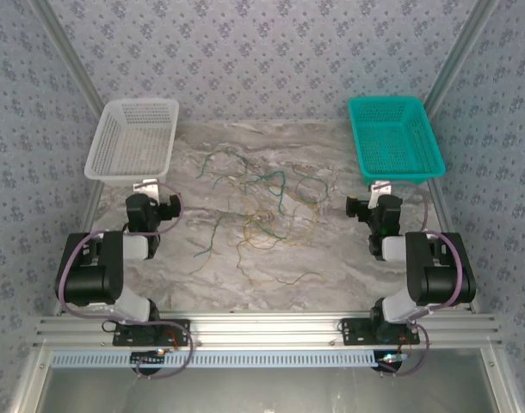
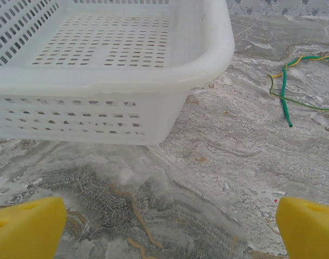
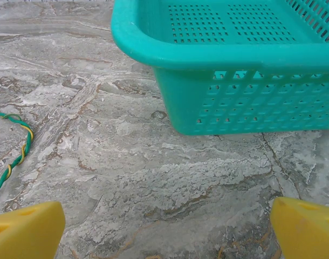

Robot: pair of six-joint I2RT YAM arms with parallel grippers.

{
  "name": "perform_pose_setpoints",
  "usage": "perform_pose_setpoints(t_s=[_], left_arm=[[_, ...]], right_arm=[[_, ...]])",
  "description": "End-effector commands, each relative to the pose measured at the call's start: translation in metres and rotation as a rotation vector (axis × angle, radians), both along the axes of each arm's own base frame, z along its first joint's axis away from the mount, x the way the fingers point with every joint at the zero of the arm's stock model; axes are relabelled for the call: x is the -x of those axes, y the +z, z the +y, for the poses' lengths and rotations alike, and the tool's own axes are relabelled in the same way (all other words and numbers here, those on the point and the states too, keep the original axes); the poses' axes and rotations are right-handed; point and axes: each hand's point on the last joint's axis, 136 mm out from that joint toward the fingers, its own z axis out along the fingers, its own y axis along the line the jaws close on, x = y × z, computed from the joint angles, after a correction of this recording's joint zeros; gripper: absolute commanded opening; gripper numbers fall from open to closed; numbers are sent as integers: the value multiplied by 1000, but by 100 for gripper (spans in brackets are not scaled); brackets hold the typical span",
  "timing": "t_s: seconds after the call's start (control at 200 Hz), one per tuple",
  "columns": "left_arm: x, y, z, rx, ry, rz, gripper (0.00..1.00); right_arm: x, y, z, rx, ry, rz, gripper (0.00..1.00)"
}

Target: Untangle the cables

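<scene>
Cables [image 1: 264, 225] lie tangled mid-surface [image 1: 331, 267] (green and tan strands, looped over each other). Left claw [image 2: 167, 229] is spread wide, facing the white basket [image 2: 207, 59]. Right claw [image 3: 167, 229] is spread wide too, facing the teal basket [image 3: 153, 51]. Both are well apart from the tangle.

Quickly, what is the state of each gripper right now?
Left gripper: open, holding nothing.
Right gripper: open, holding nothing.
</scene>
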Motion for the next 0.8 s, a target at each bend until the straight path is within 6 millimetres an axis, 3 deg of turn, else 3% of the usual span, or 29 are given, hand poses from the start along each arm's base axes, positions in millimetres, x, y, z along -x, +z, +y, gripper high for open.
perform_pose_setpoints(t_s=[0.0,0.635,0.68,0.715,0.795], left_arm=[[-2,2,-2,-4,-9,-3,99],[-2,2,-1,1,-9,-5,99],[-2,9,-1,-7,-1,-19,99],[0,20,-1,-35,25,-12,99],[17,68,4,-32,150,26,99]], right_arm=[[-5,5,-2,-7,-1,-13,100],[-6,7,-2,-11,0,-19,100],[-2,12,-4,4,-21,-46,100],[2,27,-7,37,-68,-51,100],[19,66,-30,-31,-257,45,100]])
